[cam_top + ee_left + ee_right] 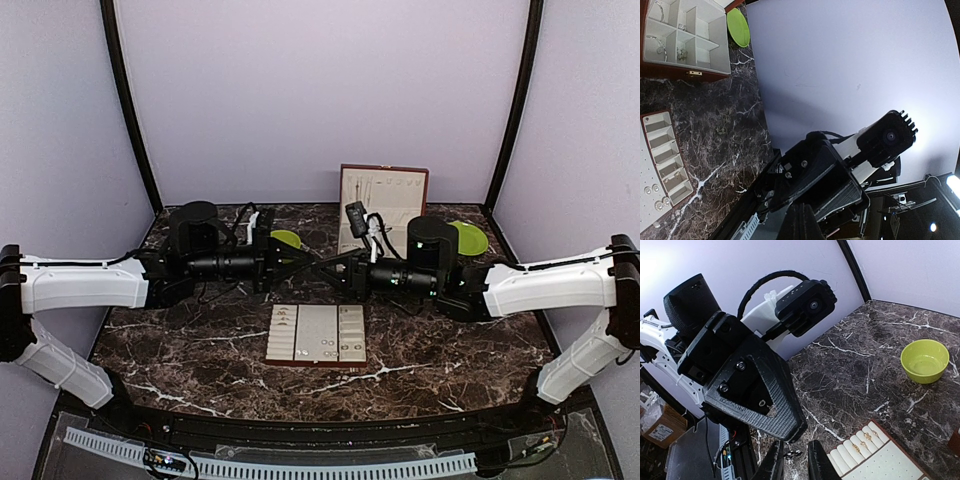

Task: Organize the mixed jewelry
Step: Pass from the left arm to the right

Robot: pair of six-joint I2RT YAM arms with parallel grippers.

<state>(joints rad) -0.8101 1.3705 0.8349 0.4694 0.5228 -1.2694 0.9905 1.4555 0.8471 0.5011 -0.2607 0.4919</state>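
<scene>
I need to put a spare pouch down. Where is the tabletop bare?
Bare marble lies near-left, between the tray and the left arm, and near-right, between the tray and the right arm. The back is crowded: open box, bowl, plate, and both arms meeting over it.

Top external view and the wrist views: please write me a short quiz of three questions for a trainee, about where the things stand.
1. True or false: in the top view, the green bowl stands left of the open box.
2. Where does the flat tray lie? A: on the marble table, in front of the box. B: inside the box. C: under the bowl.
3. In the right wrist view, what sits in the tray's padded slots?
Key: 1 true. 2 A. 3 rings.
</scene>
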